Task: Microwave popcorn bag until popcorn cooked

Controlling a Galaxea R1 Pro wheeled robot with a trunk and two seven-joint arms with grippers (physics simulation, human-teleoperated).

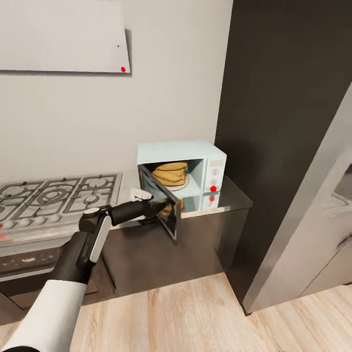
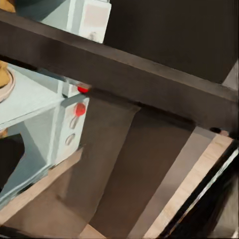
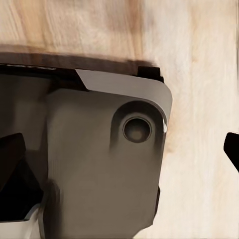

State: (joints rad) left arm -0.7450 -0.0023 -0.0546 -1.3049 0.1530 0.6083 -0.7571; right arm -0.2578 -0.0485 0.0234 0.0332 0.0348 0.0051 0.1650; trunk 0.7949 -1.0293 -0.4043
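The pale blue microwave [image 1: 203, 157] stands on the grey countertop [image 1: 233, 194] with its dark glass door [image 1: 166, 215] swung open towards me. Inside, the tan-yellow popcorn bag [image 1: 170, 173] sits squat on a white round plate [image 1: 179, 186]. My left gripper [image 1: 154, 207] is at the outer face of the open door; its jaws are too dark to read. In the left wrist view the door's dark edge [image 2: 129, 74] crosses in front of the microwave floor [image 2: 30, 102] and the red dot [image 2: 79, 108]. My right gripper [image 3: 124, 164] hangs open over the wooden floor, nothing between its fingers.
A gas hob [image 1: 54, 198] lies on the counter left of the microwave. A tall fridge rises just right of it, its dark side nearest and its pale steel front further right. Wooden floor [image 1: 186, 318] lies below. My grey base [image 3: 99, 164] shows in the right wrist view.
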